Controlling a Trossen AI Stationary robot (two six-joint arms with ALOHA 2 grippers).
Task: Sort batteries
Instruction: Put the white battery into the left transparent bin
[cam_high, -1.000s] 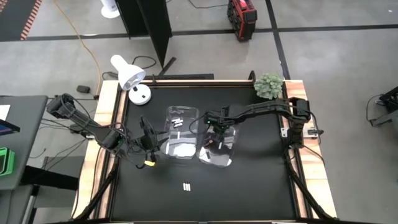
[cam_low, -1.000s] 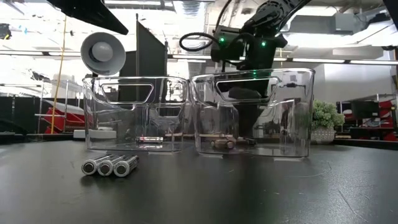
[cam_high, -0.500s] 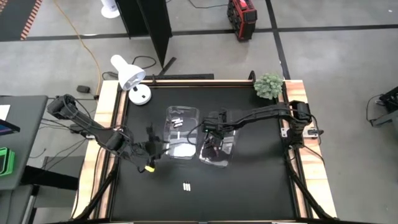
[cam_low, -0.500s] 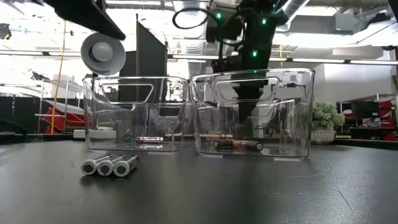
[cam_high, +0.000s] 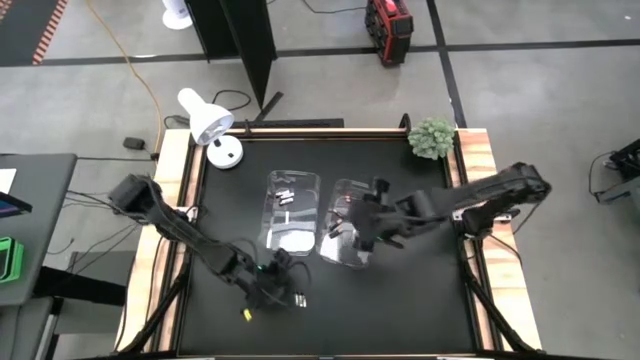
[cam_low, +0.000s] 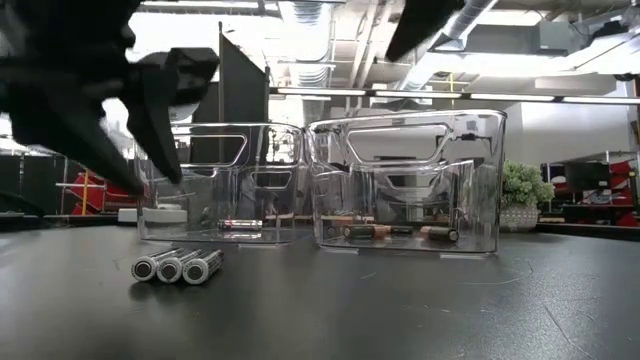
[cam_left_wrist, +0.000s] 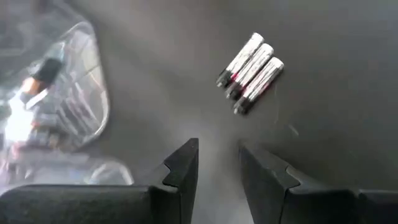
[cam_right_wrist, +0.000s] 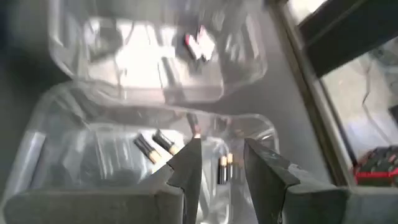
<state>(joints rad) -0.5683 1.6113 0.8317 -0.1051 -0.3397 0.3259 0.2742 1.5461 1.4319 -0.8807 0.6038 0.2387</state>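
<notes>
Batteries (cam_high: 299, 299), three silver, side by side on black table (cam_high: 420, 300), just beside left gripper (cam_high: 272, 288); right gripper (cam_high: 362, 225) over right bin (cam_high: 352, 236).

Low: same three before left bin (cam_low: 220, 183), ends toward camera; dark batteries (cam_low: 398, 232) lengthwise in right bin.

Left wrist: fingers (cam_left_wrist: 184, 167) slightly apart, empty; trio ahead, slanted.

Right wrist: fingers (cam_right_wrist: 186, 163) slightly apart, empty, above dark batteries.
</notes>
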